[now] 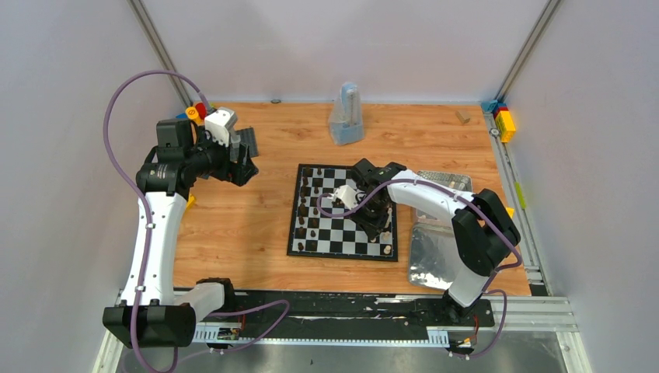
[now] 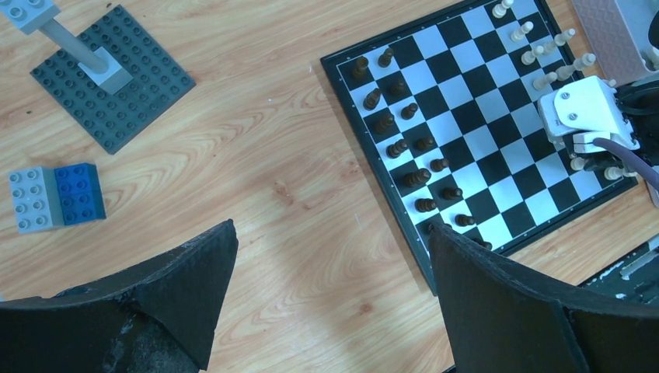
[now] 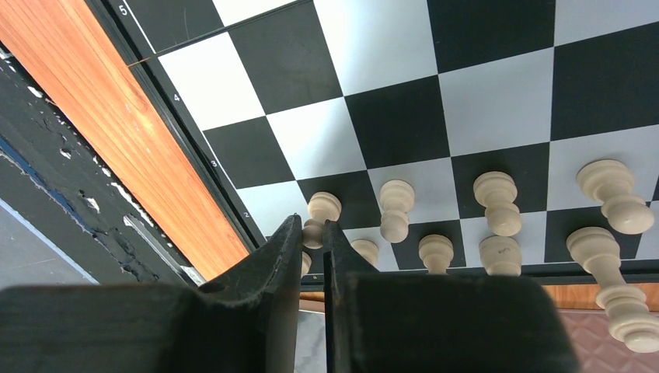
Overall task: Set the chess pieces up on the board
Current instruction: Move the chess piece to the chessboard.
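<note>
Nearest the lens, the right gripper (image 3: 312, 225) is showing its fingers pressed almost together, and I am reading them as pinching the stem of a cream pawn (image 3: 324, 205) right at their tips. The pawn is sitting directly ahead of the tool, not off to either side, with its long axis upright and its head poking out just past the fingertips. It is hanging over, or standing on, a square by the near corner of the board (image 3: 388, 116); I cannot tell whether its base is touching. Other cream pieces (image 3: 497, 203) are lining up beside it along the same edge, close by on one side, so I am judging that any release needs a straight lift away along the pawn's axis, not a sideways swing. Dark pieces (image 2: 412, 151) are standing along the opposite edge. The left gripper (image 2: 332, 229) is hovering with jaws spread wide over bare table (image 2: 295, 194), beside the board and well apart from the pawn. I am noting the right arm as the nearer one for this move.
</note>
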You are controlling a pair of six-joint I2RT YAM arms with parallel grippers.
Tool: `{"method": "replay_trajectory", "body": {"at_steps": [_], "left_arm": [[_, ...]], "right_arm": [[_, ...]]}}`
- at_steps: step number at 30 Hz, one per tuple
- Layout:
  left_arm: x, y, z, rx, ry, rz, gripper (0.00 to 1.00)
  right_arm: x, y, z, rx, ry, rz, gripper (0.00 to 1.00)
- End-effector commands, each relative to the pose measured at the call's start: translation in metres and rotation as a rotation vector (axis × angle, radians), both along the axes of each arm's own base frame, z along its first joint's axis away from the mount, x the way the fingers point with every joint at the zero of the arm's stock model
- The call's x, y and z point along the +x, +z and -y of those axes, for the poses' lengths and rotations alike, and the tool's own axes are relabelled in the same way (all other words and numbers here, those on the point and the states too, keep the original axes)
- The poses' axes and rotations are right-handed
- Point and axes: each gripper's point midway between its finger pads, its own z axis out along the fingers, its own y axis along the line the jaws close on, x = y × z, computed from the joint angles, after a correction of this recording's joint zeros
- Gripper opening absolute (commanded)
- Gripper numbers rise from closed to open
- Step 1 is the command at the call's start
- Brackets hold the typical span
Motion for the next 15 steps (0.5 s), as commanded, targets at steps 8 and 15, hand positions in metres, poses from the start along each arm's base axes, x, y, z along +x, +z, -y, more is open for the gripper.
{"method": "replay_trajectory", "body": {"at_steps": [8,15], "left_arm": [[0.005,0.013,0.001,-0.013,-0.003,0.054,1.0],[0.006,0.014,0.0,-0.007,-0.005,0.06,1.0]], "right_arm": [[0.012,0.011,-0.007,0.044,-0.021,0.057,0.16],[0.025,0.046,-0.012,0.136,-0.084,0.114,0.45]]}}
